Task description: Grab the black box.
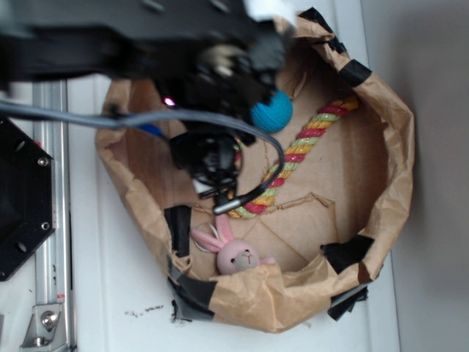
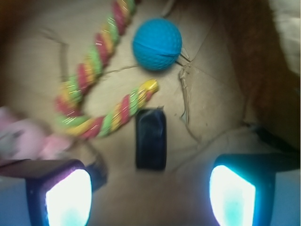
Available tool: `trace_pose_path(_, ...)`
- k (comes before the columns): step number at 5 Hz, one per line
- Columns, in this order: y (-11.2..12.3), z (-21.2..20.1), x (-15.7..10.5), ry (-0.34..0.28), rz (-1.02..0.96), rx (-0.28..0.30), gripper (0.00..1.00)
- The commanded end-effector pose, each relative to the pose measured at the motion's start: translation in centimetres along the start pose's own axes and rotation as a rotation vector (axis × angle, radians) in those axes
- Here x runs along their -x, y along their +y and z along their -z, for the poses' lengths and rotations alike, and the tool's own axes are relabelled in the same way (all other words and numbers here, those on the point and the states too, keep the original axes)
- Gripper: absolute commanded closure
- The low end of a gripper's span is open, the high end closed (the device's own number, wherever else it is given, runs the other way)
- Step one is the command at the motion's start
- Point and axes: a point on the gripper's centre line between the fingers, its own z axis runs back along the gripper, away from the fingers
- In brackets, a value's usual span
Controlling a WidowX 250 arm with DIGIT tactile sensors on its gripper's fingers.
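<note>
Two fingers (image 2: 59,197) spread wide, seemingly above the black box (image 2: 151,139).

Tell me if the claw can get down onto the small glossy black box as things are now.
Probably yes. The claw is open, and the small glossy black box lies between its fingers' line with bare brown paper around it; the striped rope's end sits close by.

No text, label, brand, number or sign can be read in either view. The black box (image 2: 151,139), lying just below the end of the striped rope (image 2: 101,75), shows only glossy highlights on its top. The blue ball (image 2: 157,44) above the box bears a dimpled pattern but no lettering, and the brown paper (image 1: 278,297) is unprinted.
</note>
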Motion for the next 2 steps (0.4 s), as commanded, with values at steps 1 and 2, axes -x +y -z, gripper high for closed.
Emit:
trace_pose_path(1,-2.6,2.9,3.4,0.022,0.203,-0.150,0.00)
trace_pose_path(2,-1.0,3.1,2.3,0.014,0.157,-0.149,0.00)
